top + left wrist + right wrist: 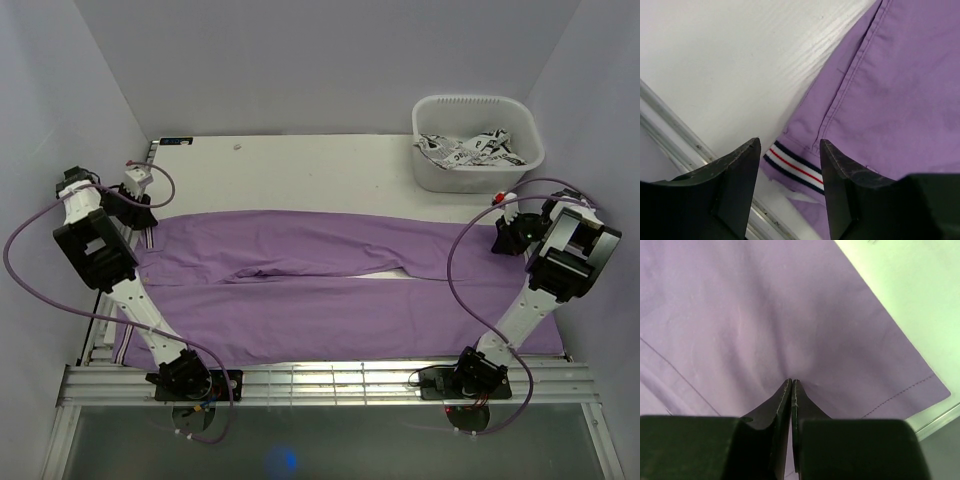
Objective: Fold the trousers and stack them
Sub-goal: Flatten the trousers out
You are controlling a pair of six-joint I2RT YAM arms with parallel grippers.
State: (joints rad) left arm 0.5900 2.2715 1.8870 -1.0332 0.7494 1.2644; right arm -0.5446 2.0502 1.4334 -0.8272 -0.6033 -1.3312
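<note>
The lilac trousers (330,290) lie spread flat across the table, waist at the left, both legs running right. My left gripper (140,207) is at the far left waist corner. In the left wrist view it (790,145) is open, its fingers either side of the striped inner waistband (795,167), holding nothing. My right gripper (508,236) is over the far leg's end at the right. In the right wrist view it (791,381) is shut with its tips pressed into the purple fabric (765,315), which puckers around them, close to the hem corner (940,387).
A white plastic tub (470,178) with crumpled black-and-white cloth stands at the back right. Bare white table (300,165) lies behind the trousers. A metal rail (670,125) runs along the table's left edge, and slatted rails (330,380) run along the front.
</note>
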